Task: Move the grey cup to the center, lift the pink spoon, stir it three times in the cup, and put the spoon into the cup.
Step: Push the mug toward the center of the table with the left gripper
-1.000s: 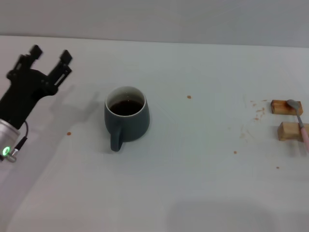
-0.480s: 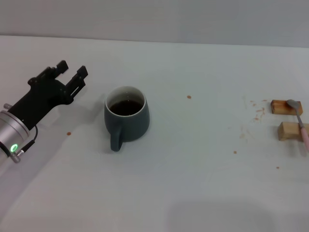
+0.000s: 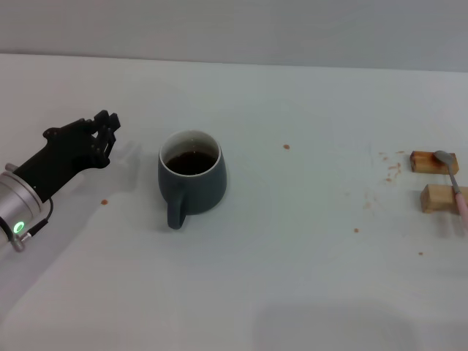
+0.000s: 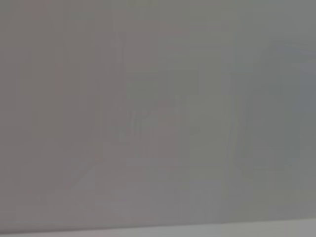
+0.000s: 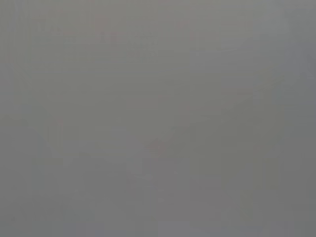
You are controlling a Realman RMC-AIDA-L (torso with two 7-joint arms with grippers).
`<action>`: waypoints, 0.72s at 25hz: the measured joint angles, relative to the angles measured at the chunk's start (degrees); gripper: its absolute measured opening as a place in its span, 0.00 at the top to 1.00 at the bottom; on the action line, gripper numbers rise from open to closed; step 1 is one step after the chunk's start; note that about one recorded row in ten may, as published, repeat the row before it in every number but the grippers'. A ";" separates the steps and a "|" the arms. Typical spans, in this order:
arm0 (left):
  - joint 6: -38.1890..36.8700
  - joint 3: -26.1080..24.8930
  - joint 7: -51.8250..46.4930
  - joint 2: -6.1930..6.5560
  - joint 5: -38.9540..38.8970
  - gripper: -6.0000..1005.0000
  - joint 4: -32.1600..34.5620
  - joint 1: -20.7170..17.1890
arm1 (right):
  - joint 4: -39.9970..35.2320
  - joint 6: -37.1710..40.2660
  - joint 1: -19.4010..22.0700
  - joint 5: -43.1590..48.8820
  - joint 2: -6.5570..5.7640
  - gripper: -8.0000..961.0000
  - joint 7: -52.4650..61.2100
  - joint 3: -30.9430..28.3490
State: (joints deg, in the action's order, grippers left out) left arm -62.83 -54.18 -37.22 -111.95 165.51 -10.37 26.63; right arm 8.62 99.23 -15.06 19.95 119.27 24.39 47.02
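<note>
The grey cup [image 3: 193, 183] stands left of the table's middle in the head view, dark liquid inside, its loop handle pointing toward the near edge. My left gripper [image 3: 106, 130] hovers low over the table a short way left of the cup, apart from it, turned on its side. The pink spoon [image 3: 455, 184] lies at the far right edge, resting across two small wooden blocks. My right gripper is out of view. Both wrist views show only flat grey.
Two brown wooden blocks [image 3: 431, 161] [image 3: 439, 198] carry the spoon at the right. Small brown crumbs [image 3: 286, 147] are scattered over the white table [image 3: 307, 278]. A grey wall runs along the far edge.
My left arm has swung down and toward the cup, and the gripper has partly closed. Cup and spoon have not moved.
</note>
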 joint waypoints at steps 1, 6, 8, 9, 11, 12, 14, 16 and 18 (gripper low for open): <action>0.68 0.02 0.15 -0.02 0.00 0.69 0.00 0.04 | 0.00 -0.04 -0.07 0.05 0.03 0.36 0.34 0.00; 1.98 1.50 0.23 -0.14 -0.02 0.89 0.00 0.57 | -0.01 -0.31 -0.32 0.08 0.04 0.36 1.27 0.00; 2.72 2.92 0.23 -0.19 -0.03 0.93 0.00 1.12 | -0.01 -0.38 -0.45 0.09 0.03 0.36 1.30 0.00; 3.46 3.72 0.22 -0.30 -0.02 0.95 0.06 1.55 | -0.02 -0.45 -0.52 0.09 0.03 0.36 1.30 0.00; 4.67 4.87 0.23 -0.53 -0.02 1.00 0.21 2.25 | -0.06 -0.65 -0.62 0.09 0.01 0.36 1.30 0.00; 4.96 5.23 0.24 -0.64 -0.02 1.00 0.35 2.49 | -0.08 -0.73 -0.65 0.09 0.01 0.36 1.30 0.00; 5.34 5.86 0.28 -0.84 -0.01 1.00 0.62 2.98 | -0.10 -0.84 -0.69 0.09 0.00 0.36 1.30 0.00; 5.36 6.25 0.30 -0.97 -0.01 1.00 0.68 3.27 | -0.10 -0.93 -0.71 0.09 -0.01 0.36 1.30 0.00; 5.36 6.76 0.31 -1.02 -0.02 1.00 0.70 3.53 | -0.13 -1.02 -0.64 0.09 -0.01 0.36 1.30 0.00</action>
State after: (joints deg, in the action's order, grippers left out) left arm -57.47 -47.42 -36.91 -112.96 165.49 -9.67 30.16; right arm 8.48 98.21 -15.70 20.04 119.26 25.69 47.02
